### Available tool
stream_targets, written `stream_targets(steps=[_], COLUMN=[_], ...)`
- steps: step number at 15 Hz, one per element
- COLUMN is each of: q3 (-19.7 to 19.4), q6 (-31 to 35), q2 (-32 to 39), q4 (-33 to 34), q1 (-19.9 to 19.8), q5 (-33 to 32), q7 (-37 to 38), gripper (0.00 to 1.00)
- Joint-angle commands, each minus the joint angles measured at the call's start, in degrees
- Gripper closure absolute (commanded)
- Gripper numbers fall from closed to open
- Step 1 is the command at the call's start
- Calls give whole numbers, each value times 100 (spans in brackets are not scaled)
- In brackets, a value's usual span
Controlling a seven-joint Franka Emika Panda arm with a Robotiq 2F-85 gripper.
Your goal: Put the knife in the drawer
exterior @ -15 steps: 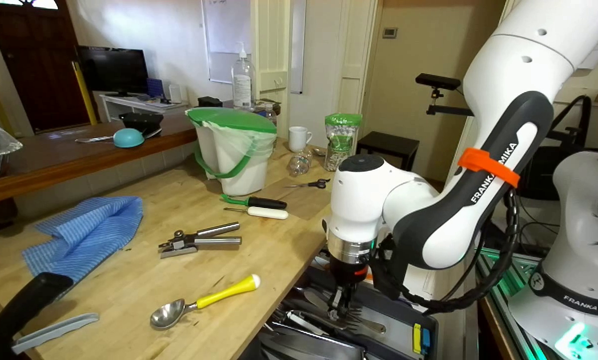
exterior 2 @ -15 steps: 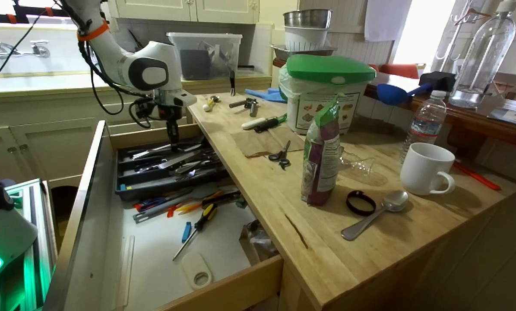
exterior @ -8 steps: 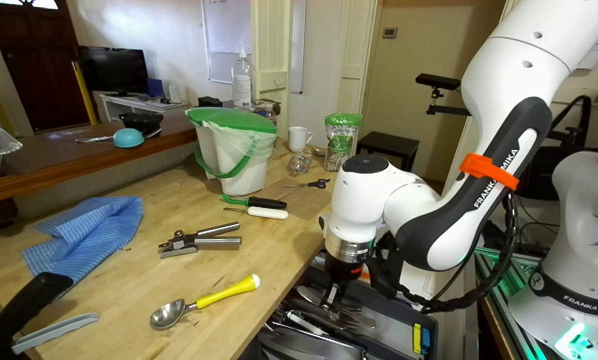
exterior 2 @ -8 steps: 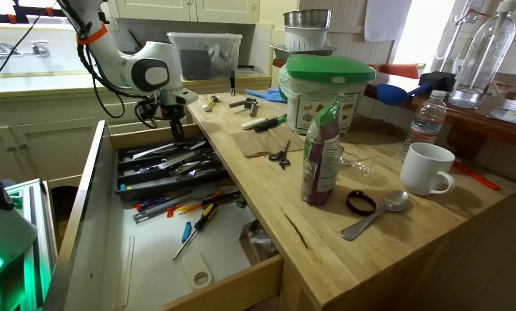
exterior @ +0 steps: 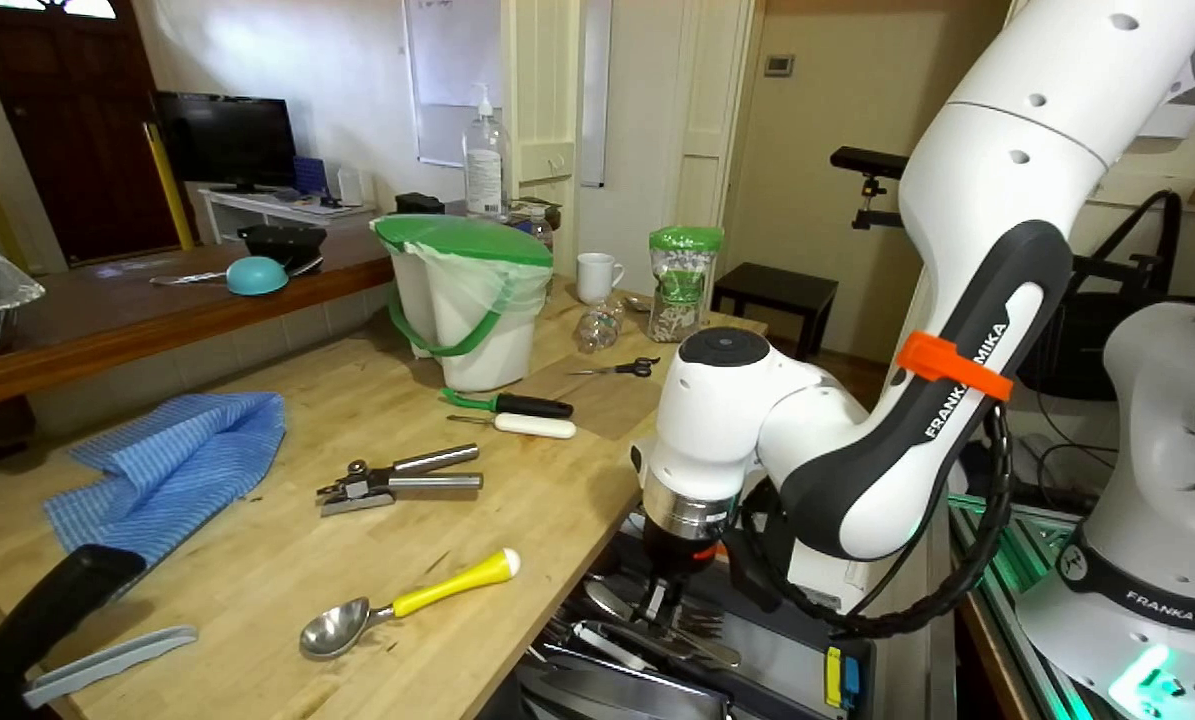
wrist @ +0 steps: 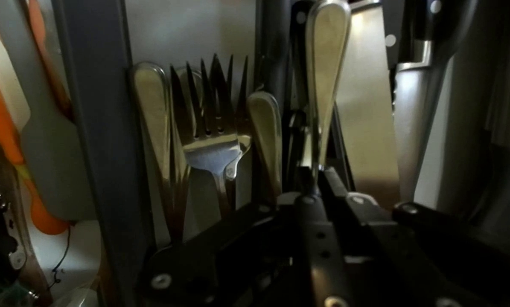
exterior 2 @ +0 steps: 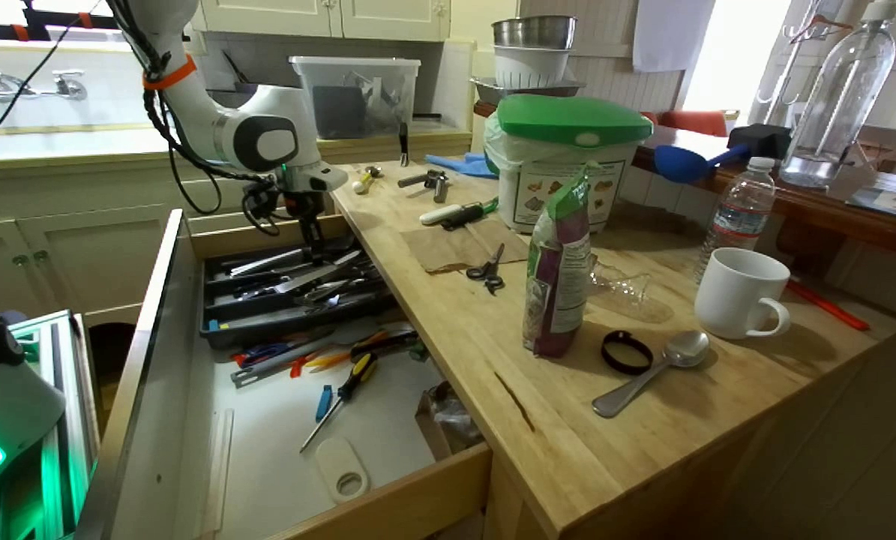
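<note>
The drawer (exterior 2: 388, 501) is open and holds a dark grey divided cutlery tray (exterior 2: 211, 296) full of cutlery. My gripper (exterior: 654, 612) is low over the tray, close to the counter edge, and it also shows in an exterior view (exterior 2: 316, 253). In the wrist view its jaws (wrist: 316, 175) are closed on a slim silver piece of cutlery, taken as the knife (wrist: 328, 51). Its rounded handle points up the picture. In an exterior view the handle (exterior: 709, 650) slants to the right of the jaws, and a rounded end (exterior: 607, 600) shows on the counter side.
Forks (wrist: 212, 149) lie in a compartment beside the jaws. Large blades (wrist: 368, 94) lie on the other side. The wooden counter (exterior: 547, 530) edge is close to the gripper. A scoop (exterior: 417, 600), can opener (exterior: 397, 480) and bucket (exterior: 467, 300) stand on the counter.
My gripper has moved toward the counter side with the silver cutlery held, and the arm sits slightly lower. Objects on the counter have not moved.
</note>
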Motion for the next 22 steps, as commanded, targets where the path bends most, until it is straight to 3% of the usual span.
stream_targets(steps=[1, 3, 11, 20, 21, 22], q3=[90, -61, -27, -334, -318, -308], q6=[218, 61, 85, 171, 199, 220], q2=[281, 109, 463, 996, 978, 971], q4=[138, 42, 304, 668, 666, 675], q1=[-10, 107, 219, 765, 771, 780], q5=[234, 149, 135, 20, 46, 63], q7=[-394, -242, -226, -83, -132, -155], gripper=[98, 93, 98, 98, 91, 66])
